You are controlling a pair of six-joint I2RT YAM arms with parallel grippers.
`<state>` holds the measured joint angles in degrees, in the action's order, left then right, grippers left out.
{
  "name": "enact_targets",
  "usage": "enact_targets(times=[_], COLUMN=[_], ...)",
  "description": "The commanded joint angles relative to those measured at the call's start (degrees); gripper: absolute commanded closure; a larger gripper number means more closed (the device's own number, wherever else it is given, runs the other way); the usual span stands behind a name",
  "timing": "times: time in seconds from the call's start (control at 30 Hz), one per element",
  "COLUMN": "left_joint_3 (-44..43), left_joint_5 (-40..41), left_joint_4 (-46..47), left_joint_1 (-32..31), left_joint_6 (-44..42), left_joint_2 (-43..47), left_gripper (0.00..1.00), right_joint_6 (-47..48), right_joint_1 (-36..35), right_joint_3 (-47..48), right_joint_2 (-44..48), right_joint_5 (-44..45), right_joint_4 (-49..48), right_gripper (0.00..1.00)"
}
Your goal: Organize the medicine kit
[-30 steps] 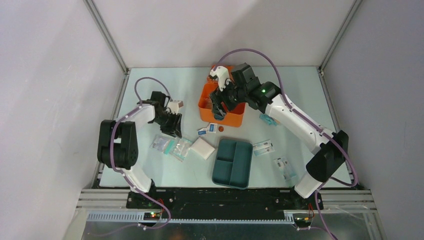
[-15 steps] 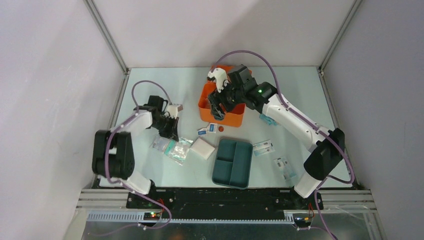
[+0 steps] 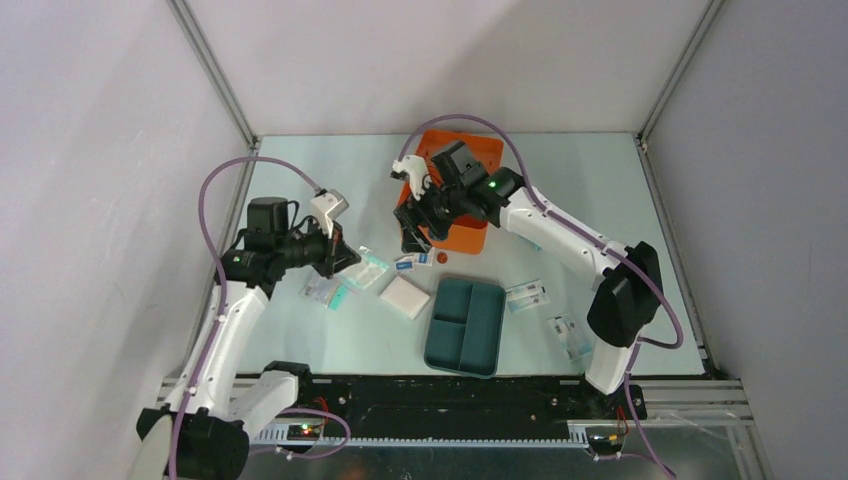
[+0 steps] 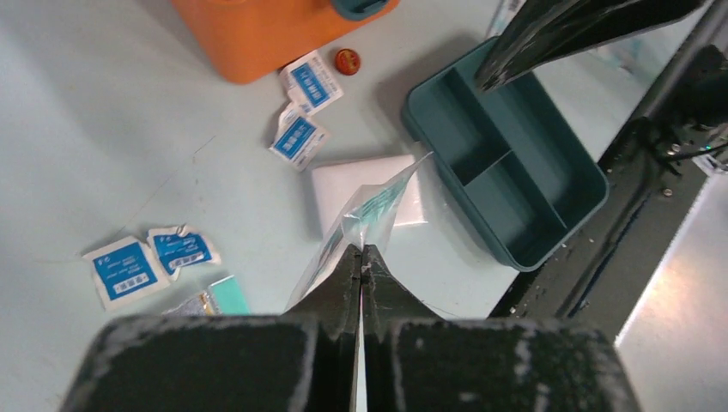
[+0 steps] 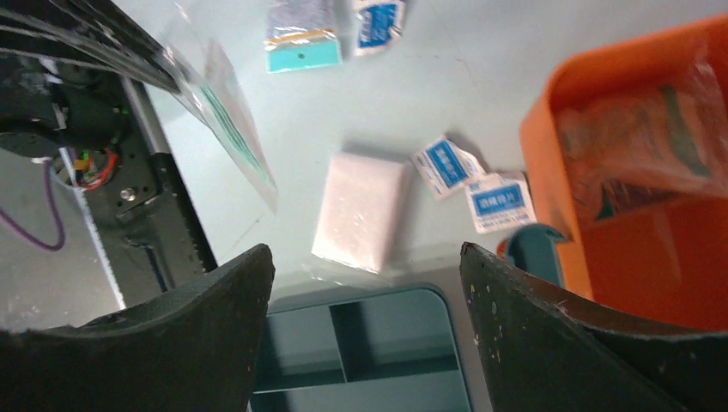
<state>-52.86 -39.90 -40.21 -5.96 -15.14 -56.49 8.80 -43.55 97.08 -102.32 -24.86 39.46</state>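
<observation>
The left gripper (image 4: 360, 257) has just snapped shut on a clear bag (image 4: 365, 215) and lifted it off the table (image 3: 300, 180). A sec ago it was down low by the packets w/ jaws half open; now the left arm is up and swung round, bag pinched at its edge and hanging free. So one more item is picked and prob. on its way to the kit (image 3: 470, 235).

The right gripper (image 5: 365, 257) has pulled back from inside the kit toward its near-left corner, jaws wide, nothing in them.

The kit sits at the back middle of the table, lid open, a crinkly bag already inside. It's just right of the right gripper, and well apart from the left gripper, off to its right & farther back. The tray (image 3: 465, 325) is near, in front of the kit.
</observation>
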Motion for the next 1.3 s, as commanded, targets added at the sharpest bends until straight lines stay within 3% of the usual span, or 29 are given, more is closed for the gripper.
enact_targets(times=[0.0,0.3,0.63,0.7,0.8,0.83,0.87,0.9,0.93,1.0,1.13,1.27], left_joint_3=[-0.2,-1.0,-2.4,-2.7,-3.0,-3.3,-3.5,-4.0,-4.2,-4.7,-4.7,-4.9], left_joint_5=[-7.7,-13.6,-13.7,-13.4,-12.4,-11.2,-10.4,-8.1,-6.9,-4.0,-1.6,2.4], left_joint_4=[0.3,0.2,0.2,0.3,0.4,0.4,0.6,0.6,0.9,1.1,2.5,3.0], left_joint_1=[-0.4,-0.8,-0.8,-0.8,-0.8,-0.9,-0.9,-0.9,-0.9,-0.9,-0.9,-0.8], left_joint_6=[-1.2,0.3,1.4,1.6,2.2,2.5,3.3,4.6,5.3,6.8,9.4,11.4], left_joint_2=[2.3,2.1,1.9,1.5,0.6,0.3,-0.3,-0.6,-1.1,-1.5,-1.3,-2.0], left_gripper=[1.00,1.00,1.00,1.00,0.99,0.95,0.80,0.72,0.58,0.47,0.34,0.31], right_joint_6=[1.2,1.9,1.8,1.8,1.2,1.0,0.6,0.2,-0.6,-2.5,-7.6,-13.5], right_joint_1=[-1.6,-5.0,-6.1,-6.1,-5.8,-5.4,-5.1,-4.5,-4.1,-2.2,3.9,11.9], right_joint_3=[5.2,9.9,11.3,11.3,11.3,11.3,11.2,11.0,10.8,9.6,5.7,2.1], right_joint_2=[-1.0,-4.8,-8.0,-8.2,-8.1,-7.9,-7.7,-7.3,-7.0,-5.2,-1.9,1.7], right_joint_5=[-5.3,-9.1,-13.9,-14.7,-14.3,-13.9,-13.6,-12.6,-11.8,-9.2,-5.8,-5.2], right_joint_4=[-0.2,2.2,4.2,4.3,4.4,4.3,4.3,4.0,3.7,1.8,-2.4,-7.9], right_gripper=[0.17,0.22,0.40,0.63,0.84,0.91,0.94,0.98,1.00,1.00,1.00,1.00])
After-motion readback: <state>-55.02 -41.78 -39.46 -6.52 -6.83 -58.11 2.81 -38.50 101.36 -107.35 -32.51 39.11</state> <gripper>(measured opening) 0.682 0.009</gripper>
